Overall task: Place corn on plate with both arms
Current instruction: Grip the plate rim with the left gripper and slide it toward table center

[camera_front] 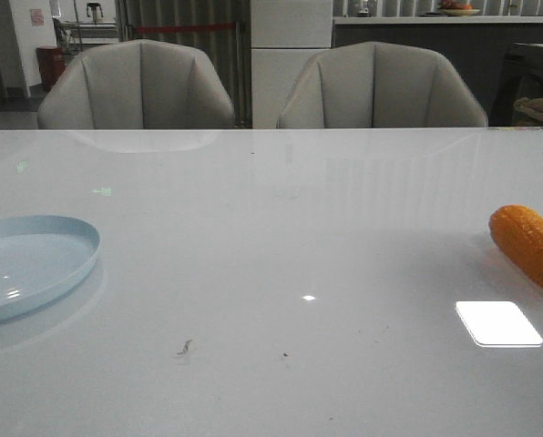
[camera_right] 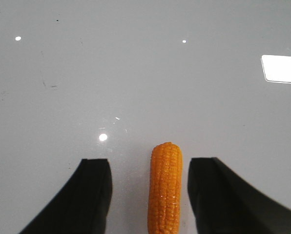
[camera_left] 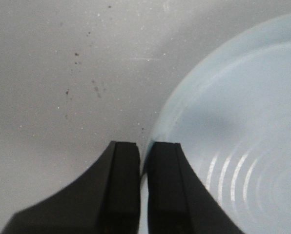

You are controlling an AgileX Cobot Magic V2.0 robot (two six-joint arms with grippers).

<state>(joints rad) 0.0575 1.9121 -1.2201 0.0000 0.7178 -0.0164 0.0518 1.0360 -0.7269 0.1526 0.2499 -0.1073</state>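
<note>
We see the glossy white table [camera_front: 281, 237] with the orange-yellow, bumpy-kernelled plastic corn cob [camera_front: 529, 246] lying at its far right edge and the round, shallow pale-blue plate [camera_front: 25, 264] resting at the far left, well apart from each other. In the right wrist view our right gripper [camera_right: 149, 195] has its jaws spread wide, the corn [camera_right: 165, 192] lying between the dark fingers [camera_right: 94, 195] without touching either. In the left wrist view our left gripper [camera_left: 143, 185] has its jaws nearly together, only a thin slit between them, closing on the plate's rim [camera_left: 167, 117]. Two beige armchairs [camera_front: 135, 86] stand behind the table.
</note>
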